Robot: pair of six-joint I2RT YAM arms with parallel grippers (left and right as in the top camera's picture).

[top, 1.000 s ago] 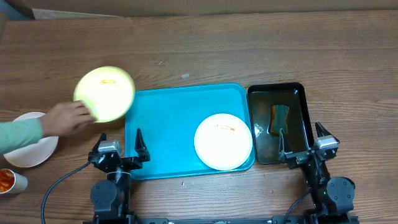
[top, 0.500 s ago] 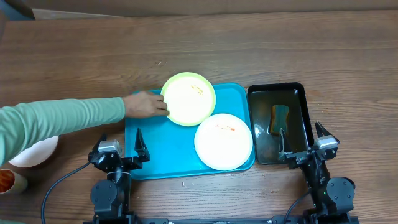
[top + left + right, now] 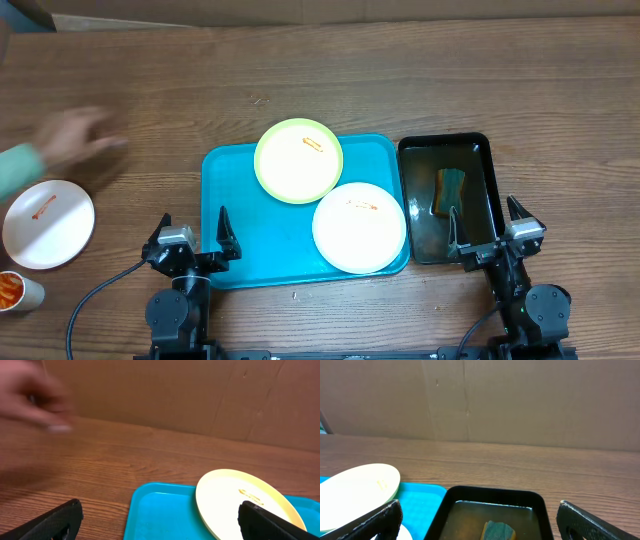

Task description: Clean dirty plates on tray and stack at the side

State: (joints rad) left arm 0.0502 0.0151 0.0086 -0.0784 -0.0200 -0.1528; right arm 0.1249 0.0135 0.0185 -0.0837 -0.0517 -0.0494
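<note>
The teal tray (image 3: 250,235) lies at the table's front centre. A pale yellow-green plate (image 3: 298,160) with an orange smear rests on its far edge, and also shows in the left wrist view (image 3: 240,502) and the right wrist view (image 3: 360,487). A white smeared plate (image 3: 359,227) sits on the tray's right part. A second white plate (image 3: 47,223) lies on the table at the far left. My left gripper (image 3: 193,238) is open and empty at the tray's near-left corner. My right gripper (image 3: 487,228) is open and empty at the black tray's near end.
A black tray of water (image 3: 470,150) holding a sponge (image 3: 449,189) stands right of the teal tray. A person's hand (image 3: 70,135) hovers at the left. A cup with orange contents (image 3: 14,291) stands at the front left corner.
The hand set the yellow-green plate on the tray's far edge and pulled back to the left. The white plate at far left is uncovered. Both arms stayed still.
</note>
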